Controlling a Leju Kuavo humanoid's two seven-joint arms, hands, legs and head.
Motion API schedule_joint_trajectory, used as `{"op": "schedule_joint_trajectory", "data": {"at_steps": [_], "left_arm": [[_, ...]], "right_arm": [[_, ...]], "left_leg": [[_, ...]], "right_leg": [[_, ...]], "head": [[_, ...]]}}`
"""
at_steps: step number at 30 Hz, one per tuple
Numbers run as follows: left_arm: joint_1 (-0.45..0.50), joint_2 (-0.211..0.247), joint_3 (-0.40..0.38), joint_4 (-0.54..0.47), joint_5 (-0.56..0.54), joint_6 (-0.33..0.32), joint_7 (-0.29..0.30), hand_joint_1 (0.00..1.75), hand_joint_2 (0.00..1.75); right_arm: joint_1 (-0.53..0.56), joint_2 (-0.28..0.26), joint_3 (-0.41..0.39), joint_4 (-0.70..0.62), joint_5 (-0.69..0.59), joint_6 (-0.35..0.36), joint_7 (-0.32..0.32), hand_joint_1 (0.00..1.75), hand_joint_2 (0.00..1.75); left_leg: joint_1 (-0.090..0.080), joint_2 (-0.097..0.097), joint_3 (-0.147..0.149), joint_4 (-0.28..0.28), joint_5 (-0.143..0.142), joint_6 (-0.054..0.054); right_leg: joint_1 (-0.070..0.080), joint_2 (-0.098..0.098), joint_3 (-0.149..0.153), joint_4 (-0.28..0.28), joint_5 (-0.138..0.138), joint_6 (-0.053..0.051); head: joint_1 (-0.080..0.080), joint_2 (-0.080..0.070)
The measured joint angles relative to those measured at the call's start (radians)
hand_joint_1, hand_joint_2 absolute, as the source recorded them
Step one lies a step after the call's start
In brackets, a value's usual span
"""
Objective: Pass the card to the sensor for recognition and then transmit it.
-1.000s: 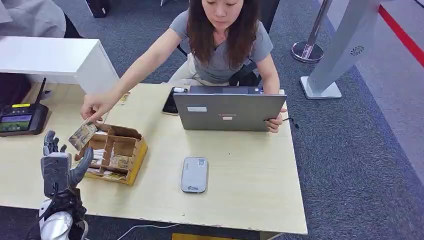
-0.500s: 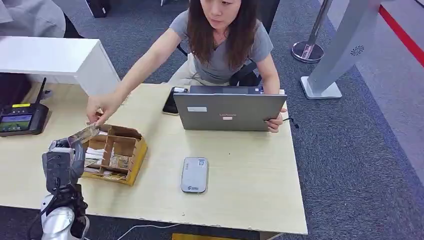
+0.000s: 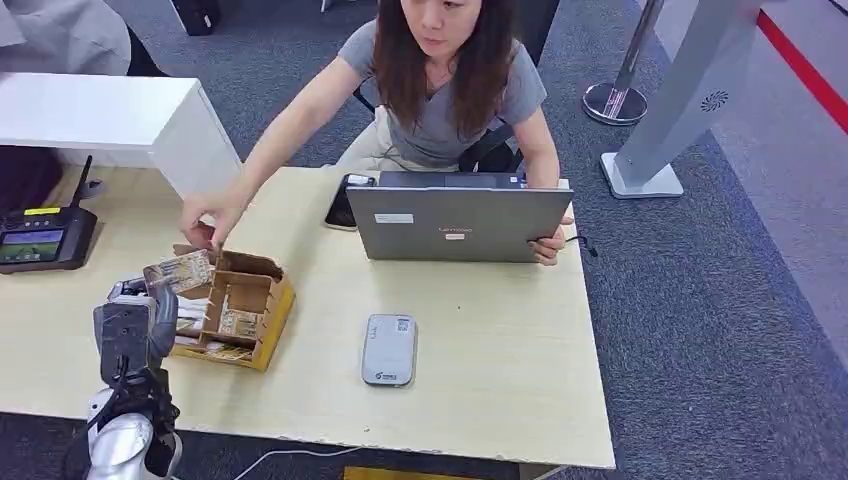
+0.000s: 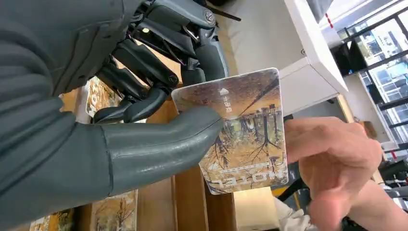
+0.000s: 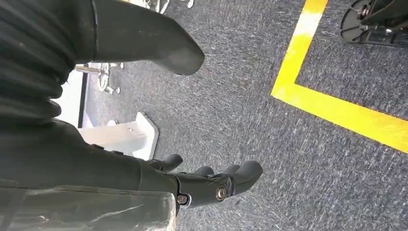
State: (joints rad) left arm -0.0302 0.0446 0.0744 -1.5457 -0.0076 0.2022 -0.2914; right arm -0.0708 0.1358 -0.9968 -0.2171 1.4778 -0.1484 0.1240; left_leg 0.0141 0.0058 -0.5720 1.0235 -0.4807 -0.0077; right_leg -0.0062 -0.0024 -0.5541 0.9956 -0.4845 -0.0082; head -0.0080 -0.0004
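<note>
My left hand (image 3: 135, 325) pinches the card (image 3: 179, 271) between thumb and fingers (image 4: 144, 103); a person's hand (image 3: 208, 222) is just beside it. My right hand (image 5: 202, 185) hangs empty, fingers apart.

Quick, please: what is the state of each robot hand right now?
Left hand: holding the glossy card with an autumn tree picture between thumb and fingers.
Right hand: open, holding nothing, hanging above the grey carpet.

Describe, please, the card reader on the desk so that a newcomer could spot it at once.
Start at the open grey laptop on the pale desk. Nearer the robot lies a small flat grey slab, the card reader. Unlike the wooden card box beside it, it is rounded and bears small labels.
</note>
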Motion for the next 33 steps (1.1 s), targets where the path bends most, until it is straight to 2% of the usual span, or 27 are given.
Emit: {"op": "schedule_joint_trajectory", "data": {"at_steps": [10,14,18,25,33], "left_arm": [[0.004,0.0,-0.002,0.0,-0.008,-0.002,-0.002,1.75,1.75],[-0.002,0.005,-0.02,-0.001,-0.105,0.028,-0.005,1.75,1.75],[-0.049,0.011,-0.055,0.008,-0.179,0.042,0.003,1.75,1.75],[-0.109,0.01,-0.1,0.047,-0.104,-0.003,0.017,1.75,1.75],[-0.121,0.003,-0.125,0.085,-0.098,-0.006,0.017,1.75,1.75]], "right_arm": [[0.0,0.0,0.0,0.0,-0.007,-0.002,-0.003,0.0,1.75],[0.0,0.0,0.0,0.0,-0.011,0.0,-0.012,0.0,1.75],[-0.004,0.0,0.004,0.0,-0.006,0.003,-0.02,0.0,1.75],[-0.009,0.0,0.019,0.002,0.003,0.011,-0.018,0.0,1.75],[-0.01,0.0,0.026,0.007,0.003,0.013,-0.01,0.0,1.75]], "left_leg": [[0.0,0.0,0.0,0.0,0.0,0.0],[0.0,0.0,0.0,0.0,0.0,0.0],[0.0,0.0,0.0,0.0,0.0,0.0],[0.0,0.0,0.0,0.0,0.0,0.0],[0.0,0.0,0.0,0.0,0.0,0.0]], "right_leg": [[0.0,0.0,0.0,0.0,0.0,0.0],[0.0,0.0,0.0,0.0,0.0,0.0],[0.0,-0.001,0.0,0.0,0.0,0.0],[0.0,0.0,0.0,0.0,0.001,-0.001],[0.0,0.0,-0.001,0.0,0.001,-0.001]], "head": [[0.0,0.0],[0.0,0.0],[0.0,0.0],[0.0,0.0],[0.0,0.0]]}}
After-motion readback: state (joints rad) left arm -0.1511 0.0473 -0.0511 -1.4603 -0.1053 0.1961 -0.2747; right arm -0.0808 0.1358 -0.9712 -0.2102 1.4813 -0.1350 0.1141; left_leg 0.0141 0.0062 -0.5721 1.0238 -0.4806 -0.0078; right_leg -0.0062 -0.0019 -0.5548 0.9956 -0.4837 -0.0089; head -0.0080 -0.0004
